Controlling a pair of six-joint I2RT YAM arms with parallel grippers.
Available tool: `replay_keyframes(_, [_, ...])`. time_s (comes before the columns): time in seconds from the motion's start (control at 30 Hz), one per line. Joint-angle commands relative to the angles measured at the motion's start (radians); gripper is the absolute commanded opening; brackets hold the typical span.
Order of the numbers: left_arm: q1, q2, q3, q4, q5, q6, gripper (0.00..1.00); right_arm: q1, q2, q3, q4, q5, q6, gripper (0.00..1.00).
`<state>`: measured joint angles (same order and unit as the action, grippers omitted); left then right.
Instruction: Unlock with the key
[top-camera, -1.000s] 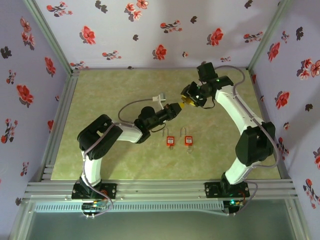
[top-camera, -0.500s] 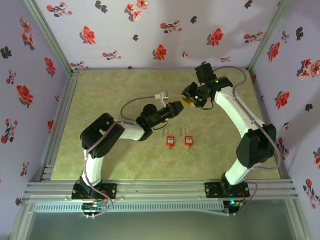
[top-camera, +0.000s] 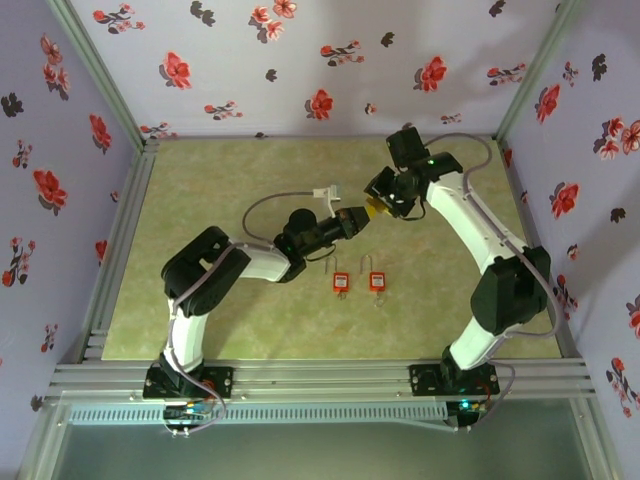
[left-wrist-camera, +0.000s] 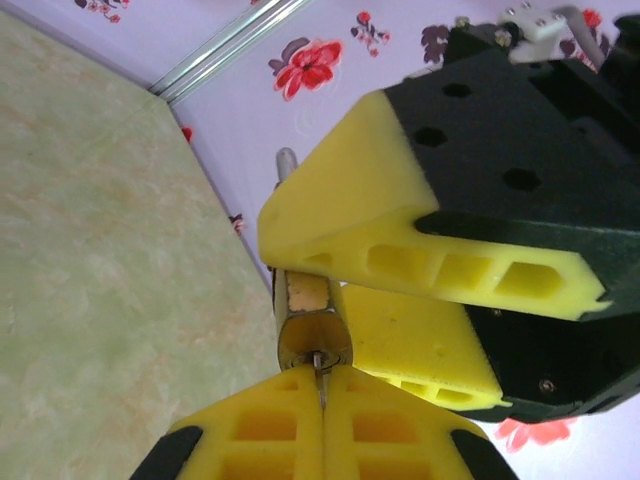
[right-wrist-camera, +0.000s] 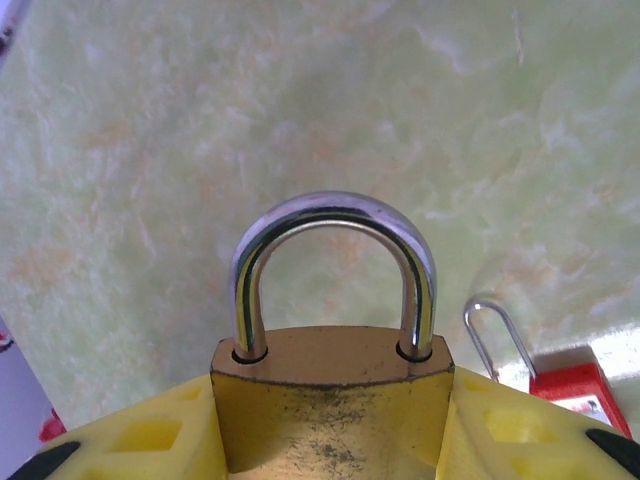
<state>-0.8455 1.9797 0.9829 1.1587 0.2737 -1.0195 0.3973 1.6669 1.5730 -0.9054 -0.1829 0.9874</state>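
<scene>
1. two robot arms meet over the middle of a pale green marbled table, inside flower-patterned walls.
2. the right gripper pinches a brass padlock by its flat sides between its yellow foam pads, holding it above the table.
3. the padlock's steel shackle arches out past the pads, and both of its legs sit in the body.
4. the left gripper comes in from the left, its yellow fingertips pressed together on a thin metal key.
5. the key touches the round underside of the padlock; how far it sits in the keyhole cannot be told.
6. two small red padlocks lie side by side on the table, nearer the arm bases, apart from both grippers.
</scene>
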Motion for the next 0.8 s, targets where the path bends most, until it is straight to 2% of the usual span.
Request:
replay_keyframes(0.0, [-0.024, -0.080, -0.001, -0.115, 0.007, 0.167, 0.00, 0.031, 0.020, 0.048, -0.109, -0.212, -0.016, 0.08])
replay_keyframes(0.23, [-0.073, -0.169, 0.047, -0.470, -0.012, 0.426, 0.00, 0.031, 0.037, 0.060, -0.137, -0.218, -0.026, 0.07])
replay_keyframes(0.4, [-0.103, -0.196, 0.093, -0.659, -0.059, 0.582, 0.00, 0.030, 0.041, 0.051, -0.139, -0.219, -0.023, 0.07])
replay_keyframes(0.57, [-0.103, -0.217, 0.072, -0.648, -0.079, 0.600, 0.00, 0.030, 0.037, 0.035, -0.130, -0.219, -0.021, 0.06])
replay_keyframes(0.67, [-0.075, -0.229, 0.010, -0.523, -0.061, 0.490, 0.00, 0.029, 0.022, 0.024, -0.122, -0.210, -0.025, 0.06])
replay_keyframes(0.7, [-0.060, -0.233, -0.017, -0.447, -0.036, 0.439, 0.08, 0.030, 0.015, 0.024, -0.119, -0.207, -0.031, 0.06])
replay_keyframes(0.73, [-0.048, -0.236, -0.041, -0.387, -0.011, 0.394, 0.24, 0.028, 0.009, 0.022, -0.113, -0.205, -0.039, 0.06])
replay_keyframes(0.77, [-0.040, -0.240, -0.054, -0.354, 0.009, 0.357, 0.33, 0.028, 0.003, 0.022, -0.106, -0.200, -0.049, 0.06])
